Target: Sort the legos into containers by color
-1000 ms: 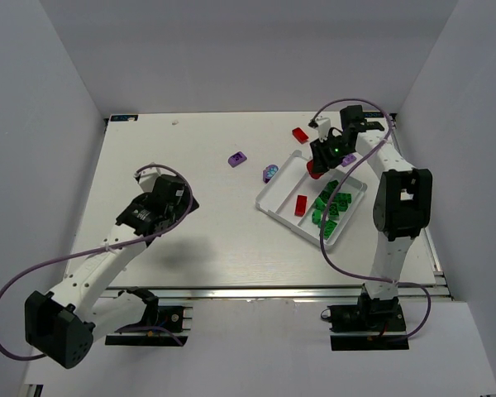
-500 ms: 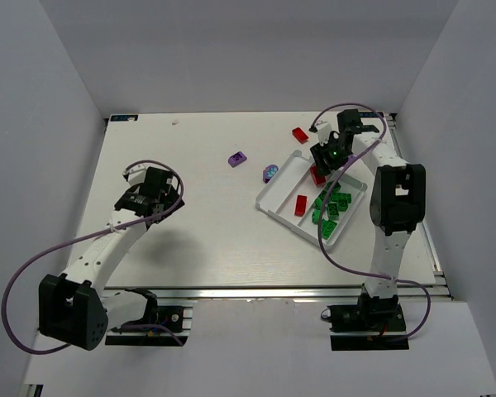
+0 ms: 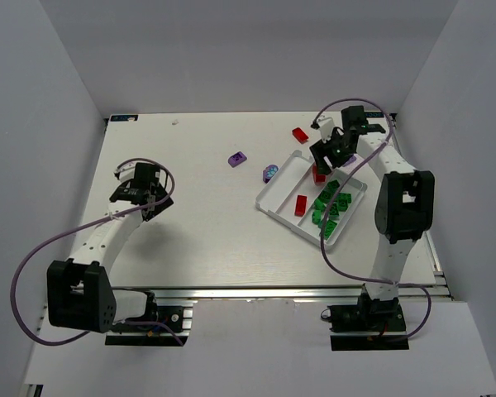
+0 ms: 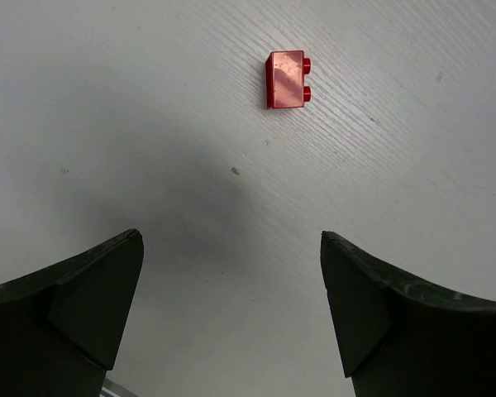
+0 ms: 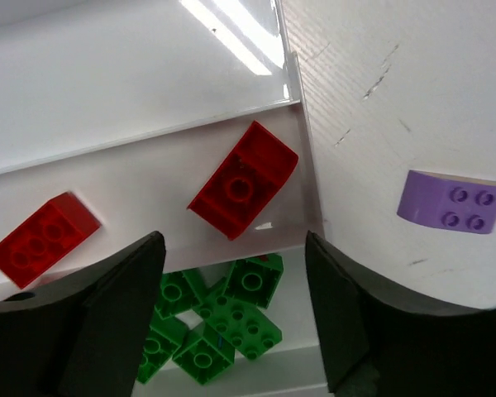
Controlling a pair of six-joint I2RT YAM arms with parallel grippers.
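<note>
this reads as a robotics lab test cell. a flat white rectangular table top (image 3: 207,223) is boxed in on three sides by plain pale grey wall panels (image 3: 41,124). a white-and-black jointed left robot arm (image 3: 107,236) and its twin right robot arm (image 3: 401,203) are bolted to a silver metal rail (image 3: 264,292) along the near edge, with loose purple cables (image 3: 347,102) looping off them. the only props are small studded plastic bricks (image 3: 331,207) and a white divided plastic tray (image 3: 283,184), laid out like an experiment.
</note>
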